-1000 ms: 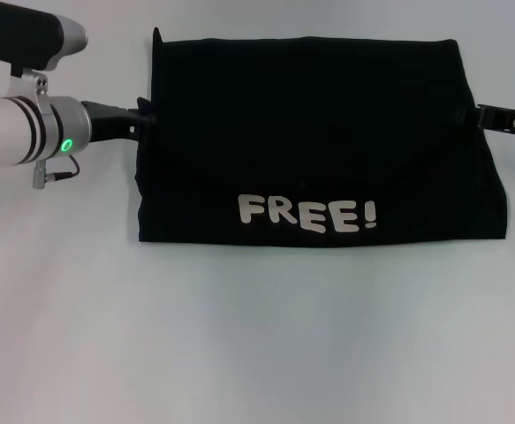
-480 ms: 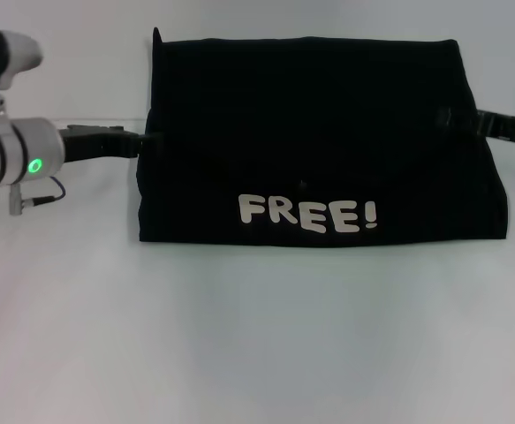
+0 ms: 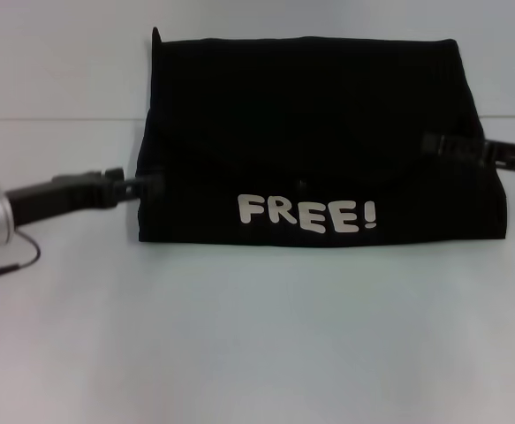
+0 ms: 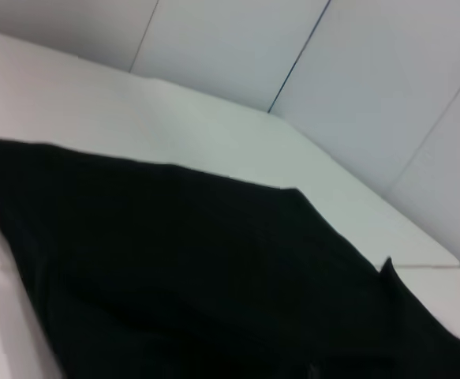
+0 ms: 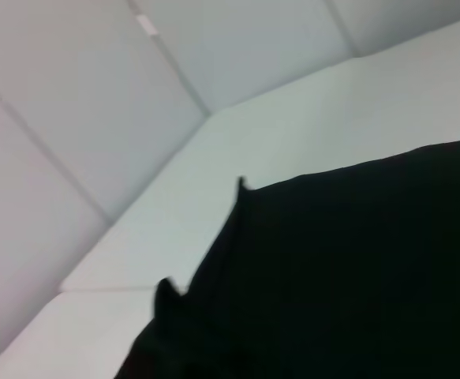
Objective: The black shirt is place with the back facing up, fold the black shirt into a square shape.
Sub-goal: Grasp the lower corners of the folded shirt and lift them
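I've slid both grippers, left gripper (image 3: pixel 148 186) and right gripper (image 3: pixel 435 143), nearer along the black shirt's (image 3: pixel 319 132) side edges toward the lettering, neither's clamped, so probably lining up another fold.

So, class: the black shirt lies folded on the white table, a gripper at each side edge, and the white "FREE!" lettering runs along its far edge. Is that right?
One detail is wrong. In the head view the FREE! lettering runs along the near edge of the black shirt, not the far edge. The rest holds: the shirt lies folded on the white table, with the left gripper and right gripper at its side edges.
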Robot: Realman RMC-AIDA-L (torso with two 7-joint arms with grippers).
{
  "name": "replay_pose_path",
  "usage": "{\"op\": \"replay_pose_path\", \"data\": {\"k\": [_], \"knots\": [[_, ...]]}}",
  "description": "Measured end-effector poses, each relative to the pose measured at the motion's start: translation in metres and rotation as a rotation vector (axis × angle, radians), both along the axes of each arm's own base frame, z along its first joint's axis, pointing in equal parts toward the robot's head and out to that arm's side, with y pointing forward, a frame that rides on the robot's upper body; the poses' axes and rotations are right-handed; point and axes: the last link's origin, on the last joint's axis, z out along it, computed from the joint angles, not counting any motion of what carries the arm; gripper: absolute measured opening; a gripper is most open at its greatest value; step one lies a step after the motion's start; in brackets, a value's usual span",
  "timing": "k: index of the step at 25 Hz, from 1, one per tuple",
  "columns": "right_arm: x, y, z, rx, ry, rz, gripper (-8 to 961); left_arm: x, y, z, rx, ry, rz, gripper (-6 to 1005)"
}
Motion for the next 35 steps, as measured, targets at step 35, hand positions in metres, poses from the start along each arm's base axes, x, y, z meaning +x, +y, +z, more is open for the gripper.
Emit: {"op": "replay_pose_path", "data": {"k": [35], "knots": [[0.0, -0.015, -0.004, -0.015, 0.001, 0.093, 912, -0.016, 0.017, -0.044, -0.036, 0.158, 0.169, 905]]}}
